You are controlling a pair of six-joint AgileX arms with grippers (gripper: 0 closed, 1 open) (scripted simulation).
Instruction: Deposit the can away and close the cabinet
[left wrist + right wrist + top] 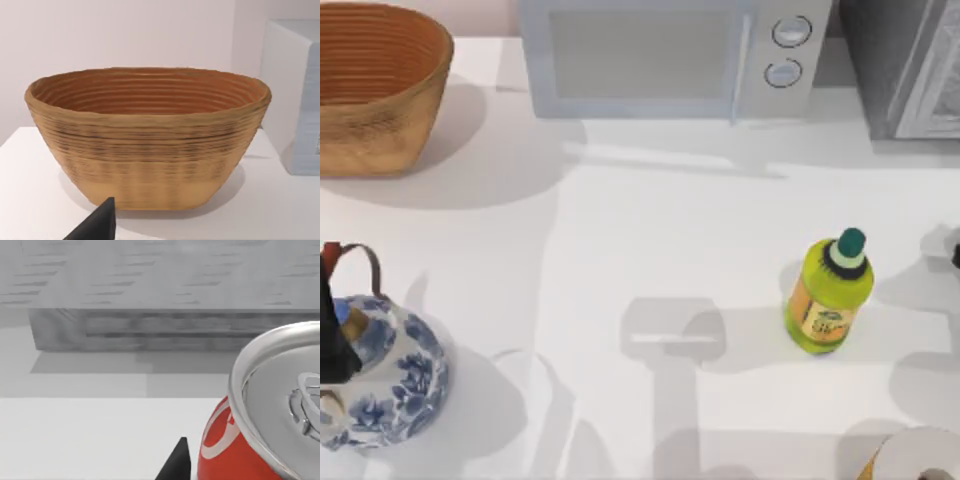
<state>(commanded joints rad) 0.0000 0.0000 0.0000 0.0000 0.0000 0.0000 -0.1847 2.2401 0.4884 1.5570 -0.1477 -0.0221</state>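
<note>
- The wicker basket (375, 85) sits at the far left corner of the white table (620, 260); in the left wrist view the basket (147, 137) stands upright, ribbed inside, with a dark fingertip (100, 222) of the left gripper low in front of it. Whether that gripper is open or closed cannot be told.
- Below the basket, at the table's left edge, a blue-and-white teapot (385, 375) stands with its looped handle up — a dark part of the left arm (332, 340) overlaps its left side.
- At the back centre is a pale microwave (670, 55) with two round knobs on its right panel; the left wrist view catches its side wall (295, 100) just beside the basket.
- Right of centre, a yellow-green bottle (828, 295) with a dark green cap stands well apart from everything else.
- At the near right corner a white roll (920, 458) is partly cut off by the edge.
- At the far right corner stands the grey cabinet (905, 65); the right wrist view shows its grey front (165, 330) across the table.
- The can (260, 440) — red with a white mark and a silver top — is close up in the right wrist view, tilted, with one dark fingertip (177, 462) of the right gripper just beside it. Whether the fingers grip the can cannot be told.
</note>
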